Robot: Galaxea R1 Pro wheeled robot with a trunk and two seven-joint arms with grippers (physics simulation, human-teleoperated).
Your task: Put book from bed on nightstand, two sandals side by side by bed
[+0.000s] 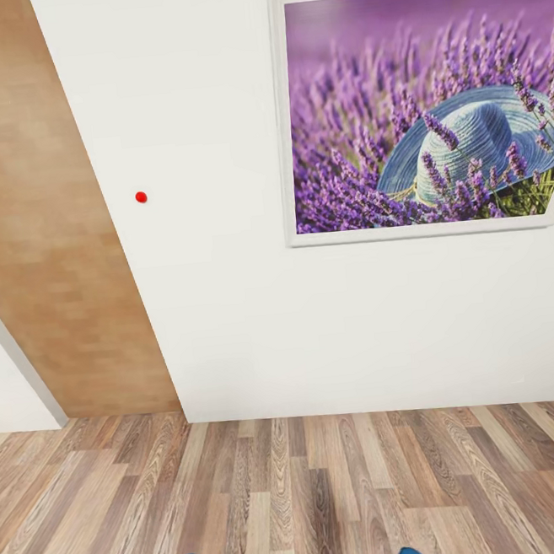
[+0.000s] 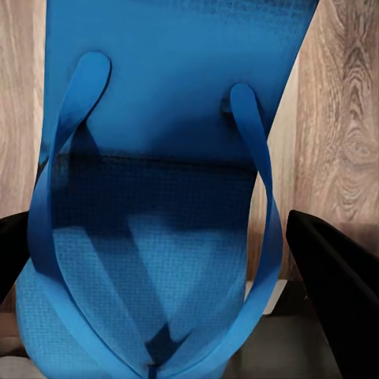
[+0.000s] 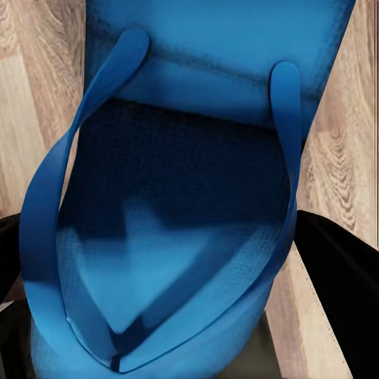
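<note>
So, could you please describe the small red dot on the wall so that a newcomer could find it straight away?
Start from the big framed lavender picture on the white wall in the head view. Look left across bare wall, toward the wood-panelled strip. The red dot sits between them, the lone mark on that plain white stretch.

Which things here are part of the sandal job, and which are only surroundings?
Part of the job:
- sandal in the left hand
- sandal in the right hand
- wood-plank floor

Only surroundings:
- framed lavender picture with a hat
- white wall
- red dot on the wall
</note>
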